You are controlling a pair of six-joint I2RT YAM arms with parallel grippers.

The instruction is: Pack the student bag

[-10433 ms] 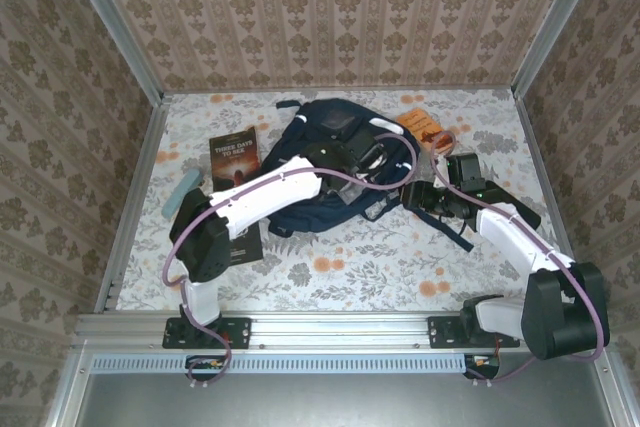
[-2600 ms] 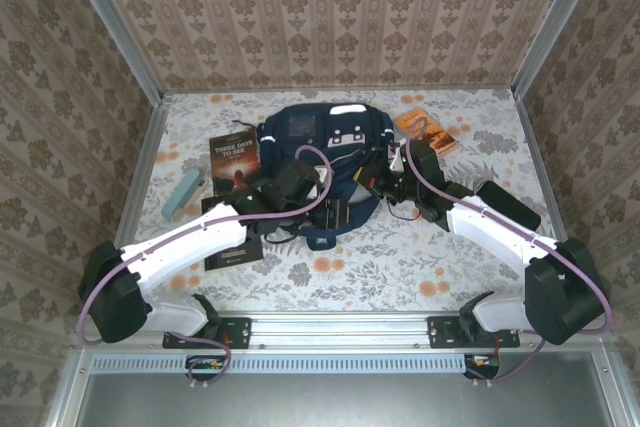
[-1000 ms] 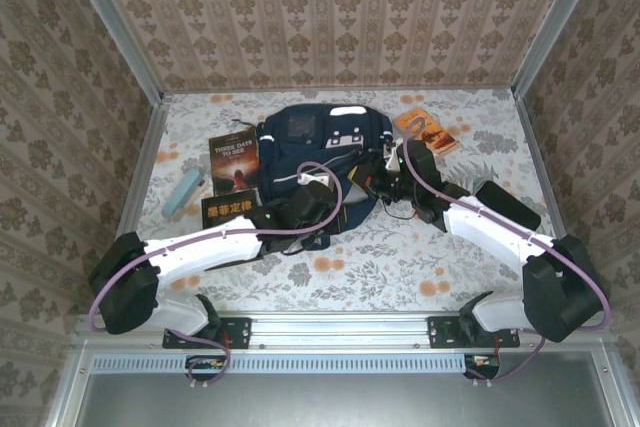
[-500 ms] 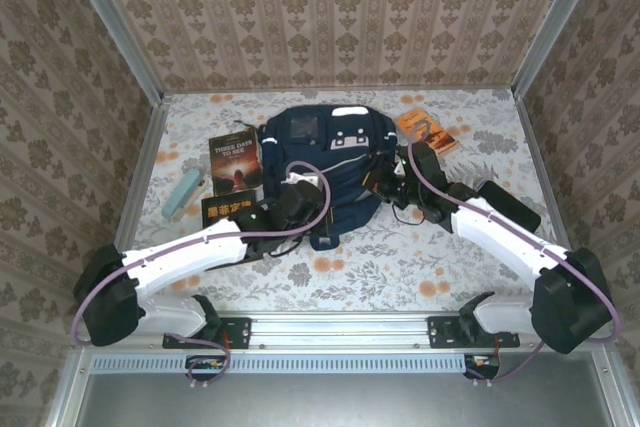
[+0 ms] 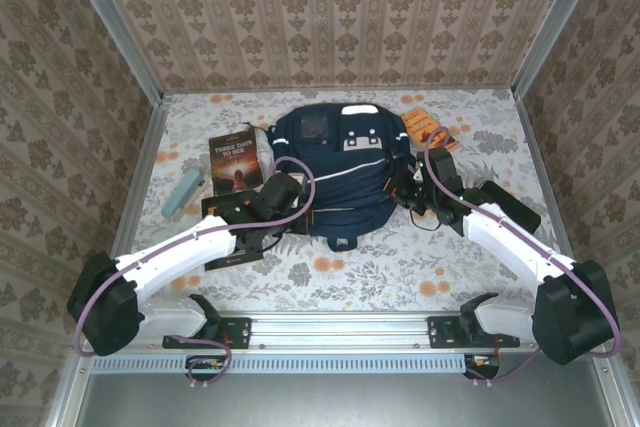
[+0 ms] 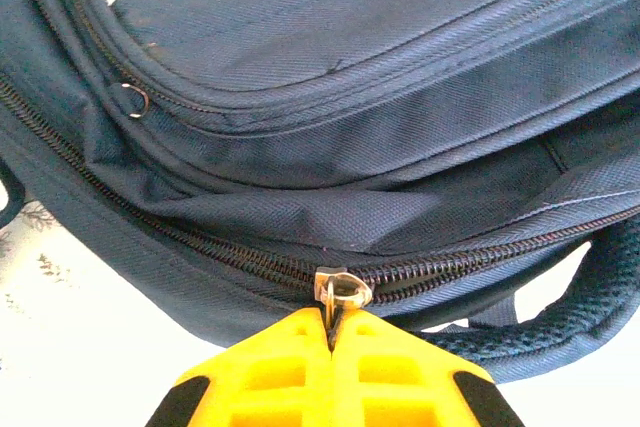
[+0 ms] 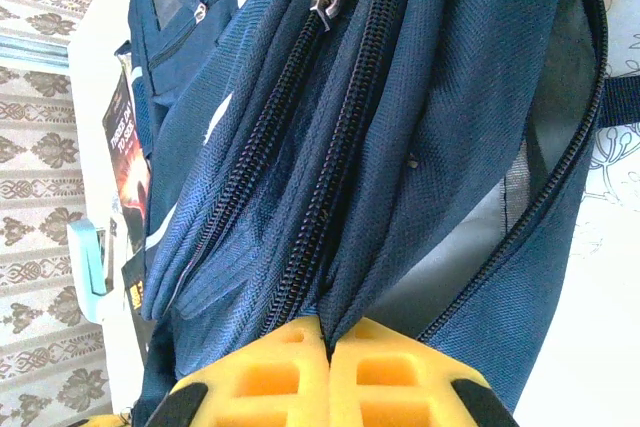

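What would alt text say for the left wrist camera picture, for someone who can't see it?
The yellow left claw is shut on the metal zipper pull of the navy student bag, seen close up. Pale table shows at lower left.

The site was a laboratory test cell: wallpapered panels (image 5: 340, 17) in aluminium framing (image 5: 110, 22) enclosed a floral-covered table (image 5: 420, 257) fronted by a metal mounting rail (image 5: 340, 330).

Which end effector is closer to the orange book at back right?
Right. The right end effector clamps the right edge of the student bag, just short of the orange book. The left end effector is across the bag, pinching a zipper pull.
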